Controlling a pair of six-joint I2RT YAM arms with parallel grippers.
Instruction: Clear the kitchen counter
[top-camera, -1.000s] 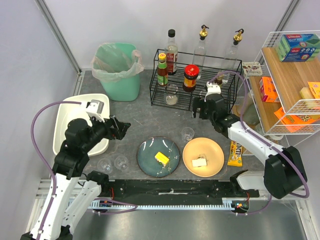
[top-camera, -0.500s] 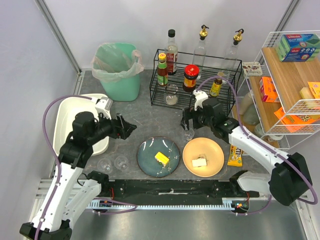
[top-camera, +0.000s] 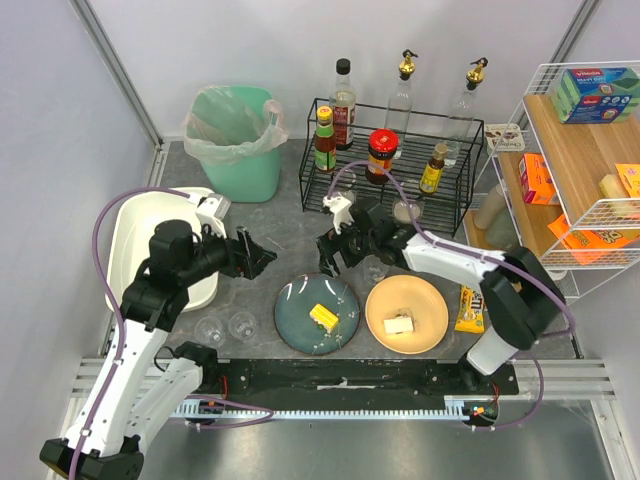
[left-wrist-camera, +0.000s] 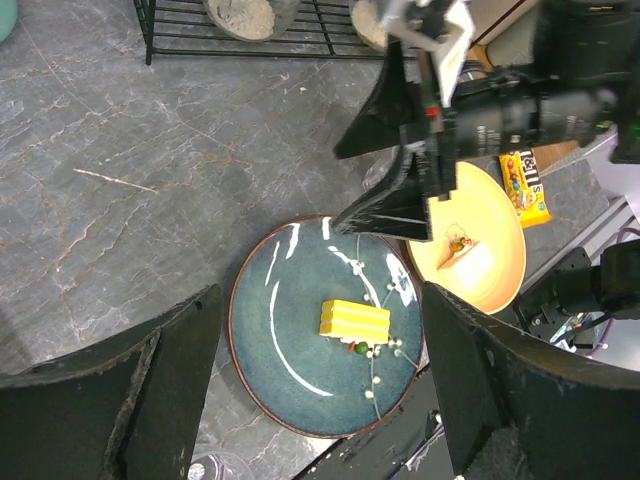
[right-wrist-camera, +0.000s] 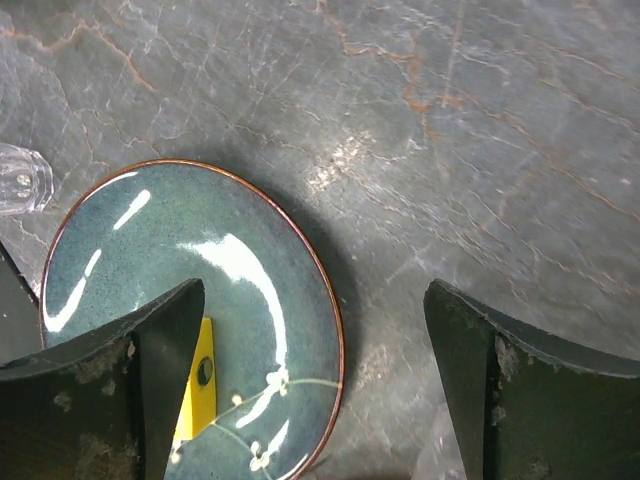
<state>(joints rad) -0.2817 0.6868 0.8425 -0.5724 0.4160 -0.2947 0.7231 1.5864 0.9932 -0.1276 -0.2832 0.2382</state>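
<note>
Right by the blue plate (top-camera: 292, 312), the right hand (top-camera: 335, 250) and left hand (top-camera: 255, 258) both hang spread, pinching nothing. Early days, I'd say: the dark stone table (top-camera: 290, 235) carries that plate, the orange plate (top-camera: 432, 300), small glasses (top-camera: 241, 323) and a candy packet (top-camera: 470, 305), all left to clear

Fixed overhead view from behind the near edge, whole kitchen counter (top-camera: 295, 225) visible, left wrist view angled down from some height, right wrist view close, straight down, all sharing the teal plate (top-camera: 295, 305).
</note>
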